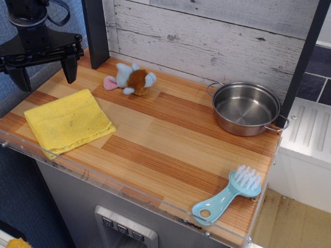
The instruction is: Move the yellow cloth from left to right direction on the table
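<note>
Gripper: black gripper (44, 75) hangs at the upper left of the view, its two fingers (69, 69) spread wide apart with nothing between them.
Gripper position: raised above the back left corner of the table (170, 150), behind the yellow cloth (69, 122) and clear of it.
Yellow cloth: lies flat and folded on the left end of the table, roughly square, turned at a slight angle to the planks; its front left corner reaches the clear front edge (129, 191). Small dark specks dot its top face.
Table: striped light and reddish-brown wood planks, with a transparent strip along the front and a grey base (72, 201) beneath.
Stuffed toy: small plush animal (132, 79) in pale blue, brown and pink lies near the back edge, behind and to the right of the cloth, well apart from it.
Steel pot: round pot (245, 108) with two side handles stands upright at the back right of the table; its inside looks bare.
Brush: light blue dish brush (227, 195) with white bristles lies at the front right corner, bristle head toward the back right, the handle with its hanging hole toward the front edge.
Backdrop: whitewashed wooden boards (207, 36) stand behind the table, with a dark post (95, 31) at the left.
</note>
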Available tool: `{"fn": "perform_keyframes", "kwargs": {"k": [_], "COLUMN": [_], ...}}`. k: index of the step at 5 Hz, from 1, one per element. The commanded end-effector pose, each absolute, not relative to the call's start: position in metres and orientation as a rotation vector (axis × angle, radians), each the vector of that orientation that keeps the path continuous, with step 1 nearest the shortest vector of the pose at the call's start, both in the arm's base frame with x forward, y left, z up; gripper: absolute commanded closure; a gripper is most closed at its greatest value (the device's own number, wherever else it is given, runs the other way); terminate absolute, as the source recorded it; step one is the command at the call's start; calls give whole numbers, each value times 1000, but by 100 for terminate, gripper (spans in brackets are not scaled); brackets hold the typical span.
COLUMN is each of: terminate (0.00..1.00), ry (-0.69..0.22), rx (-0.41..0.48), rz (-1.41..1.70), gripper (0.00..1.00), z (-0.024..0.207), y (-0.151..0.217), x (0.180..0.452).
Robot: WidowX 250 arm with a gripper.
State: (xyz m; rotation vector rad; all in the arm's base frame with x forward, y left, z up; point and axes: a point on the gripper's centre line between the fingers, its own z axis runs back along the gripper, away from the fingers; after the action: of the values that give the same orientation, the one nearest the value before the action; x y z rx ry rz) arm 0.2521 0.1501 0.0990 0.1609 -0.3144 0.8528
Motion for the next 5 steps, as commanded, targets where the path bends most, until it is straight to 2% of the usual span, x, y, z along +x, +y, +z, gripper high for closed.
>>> {"fn": "perform_keyframes", "kwargs": {"k": [1, 5], "terminate": [0, 0], "ry": [-314, -295], "rx": [161, 81], "rz": [853, 921], "gripper": [0, 0], "z": [99, 62], "y": [150, 164], "x": [252, 266]}}
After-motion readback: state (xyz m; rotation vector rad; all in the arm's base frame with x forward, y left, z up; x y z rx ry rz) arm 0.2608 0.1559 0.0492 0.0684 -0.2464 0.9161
